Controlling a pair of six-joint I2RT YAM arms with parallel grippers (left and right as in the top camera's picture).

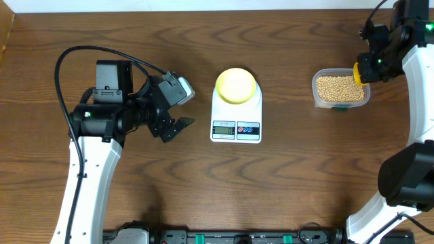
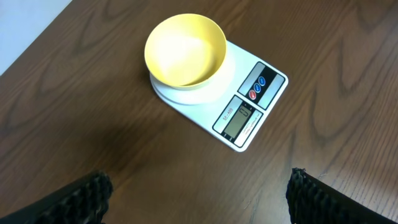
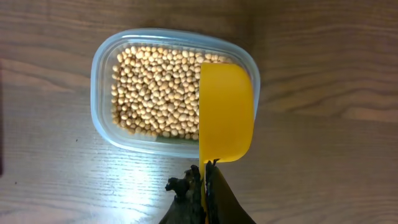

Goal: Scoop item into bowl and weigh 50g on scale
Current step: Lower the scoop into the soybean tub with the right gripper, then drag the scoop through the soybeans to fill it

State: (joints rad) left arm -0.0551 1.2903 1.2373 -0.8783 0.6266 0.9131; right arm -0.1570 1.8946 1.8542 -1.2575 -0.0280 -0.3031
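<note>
Right gripper [image 3: 205,180]: pinched on yellow scoop [image 3: 226,112] handle, scoop above right end of clear tub [image 3: 102,68]. Tub held beans [image 3: 155,87]. Bowl [image 2: 185,50] sat on scale [image 2: 249,106]. Left gripper [image 2: 199,199]: spread, near scale, not touching.

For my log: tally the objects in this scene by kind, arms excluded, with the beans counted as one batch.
Bowl: 1
Scale: 1
Clear tub: 1
Scoop: 1
Batch of beans: 1
Total: 5
</note>
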